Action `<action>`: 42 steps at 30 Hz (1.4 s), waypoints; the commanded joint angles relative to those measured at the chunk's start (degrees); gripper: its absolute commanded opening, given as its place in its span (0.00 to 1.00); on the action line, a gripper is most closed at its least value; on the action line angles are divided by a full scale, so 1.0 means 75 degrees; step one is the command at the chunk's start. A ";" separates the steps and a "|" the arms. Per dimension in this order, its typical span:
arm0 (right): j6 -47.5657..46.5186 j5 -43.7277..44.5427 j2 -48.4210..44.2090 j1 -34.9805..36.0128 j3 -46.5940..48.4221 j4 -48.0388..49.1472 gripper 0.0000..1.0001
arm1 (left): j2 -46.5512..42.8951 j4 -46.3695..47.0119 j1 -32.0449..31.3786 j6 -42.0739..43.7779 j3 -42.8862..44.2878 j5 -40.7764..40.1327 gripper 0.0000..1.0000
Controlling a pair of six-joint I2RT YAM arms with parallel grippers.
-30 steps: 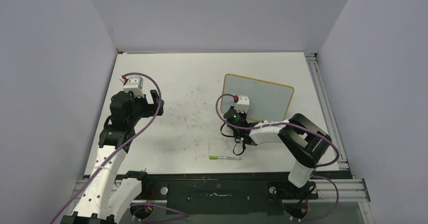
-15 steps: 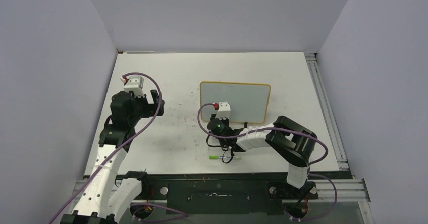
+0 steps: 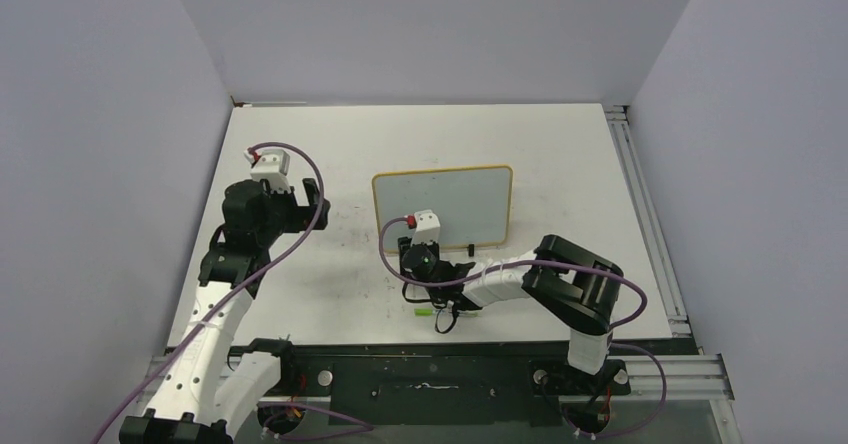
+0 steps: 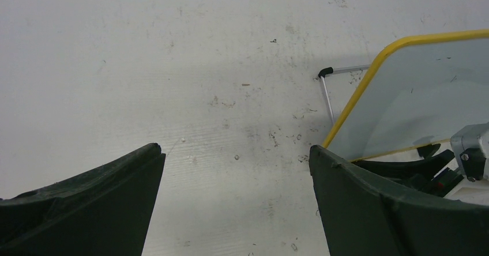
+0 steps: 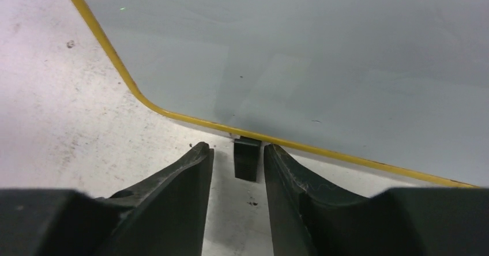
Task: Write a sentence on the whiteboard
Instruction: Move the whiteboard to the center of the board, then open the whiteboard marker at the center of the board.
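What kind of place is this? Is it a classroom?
Probably a robot lab booth, not a classroom: a left arm and a right arm stand at a scuffed white table, and plain grey walls close it in.

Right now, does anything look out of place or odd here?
The whiteboard is blank, yet the green marker lies loose on the table by the right arm. The right gripper straddles the board's black foot instead, jaws slightly apart. Dark scuffs mark the table.
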 commanded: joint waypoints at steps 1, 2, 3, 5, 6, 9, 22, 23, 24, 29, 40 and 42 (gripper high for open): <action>-0.0152 -0.0289 -0.0298 0.0101 -0.0084 0.0885 0.48 | 0.0141 0.0392 -0.0053 0.0030 -0.0001 0.0477 0.96; -0.0178 -0.0265 -0.0395 0.0098 -0.0148 0.0934 0.55 | 0.0168 0.0399 -0.0059 0.0042 -0.0005 0.0543 0.96; -0.0230 -0.0231 -0.0522 0.0101 -0.0220 0.0969 0.63 | 0.0194 0.0400 -0.0079 0.0052 -0.0011 0.0614 0.96; -0.0307 -0.0169 -0.0804 0.0106 -0.0380 0.1025 0.74 | 0.0202 0.0436 -0.0194 0.0111 -0.0050 0.0714 0.96; -0.0341 -0.0152 -0.0965 0.0112 -0.0470 0.1005 0.79 | 0.0197 0.0462 -0.0325 0.0147 -0.0079 0.0735 0.96; -0.0436 -0.0205 -0.1645 0.0107 -0.0823 0.0968 0.90 | 0.0185 0.0538 -0.0846 0.0331 -0.0162 0.0720 0.96; -0.1225 -0.1129 -0.6452 -0.1646 -0.2117 -0.1095 0.94 | 0.0520 0.0847 -0.4742 0.1840 -0.0651 0.1182 1.00; -0.1370 -0.1155 -0.6716 -0.1821 -0.2034 -0.1480 0.94 | 0.0701 0.0794 -0.5059 0.1913 -0.0654 0.0995 1.00; -0.1506 -0.1159 -0.6915 -0.1992 -0.1896 -0.1798 0.93 | 0.0898 0.0717 -0.5381 0.2007 -0.0635 0.0858 0.98; -0.1700 -0.1941 -0.7335 -0.3505 -0.1435 -0.2741 0.93 | 0.2022 0.0429 -0.6382 0.2180 -0.0376 0.0661 0.90; -0.1275 -0.4153 -0.7722 -0.5858 -0.1616 -0.2646 0.96 | 0.3601 0.0442 -0.7169 0.2518 -0.0034 0.0237 0.68; -0.1296 -0.4202 -0.7761 -0.5908 -0.1595 -0.2679 0.96 | 0.3773 0.0452 -0.7224 0.2597 0.0043 -0.0023 0.64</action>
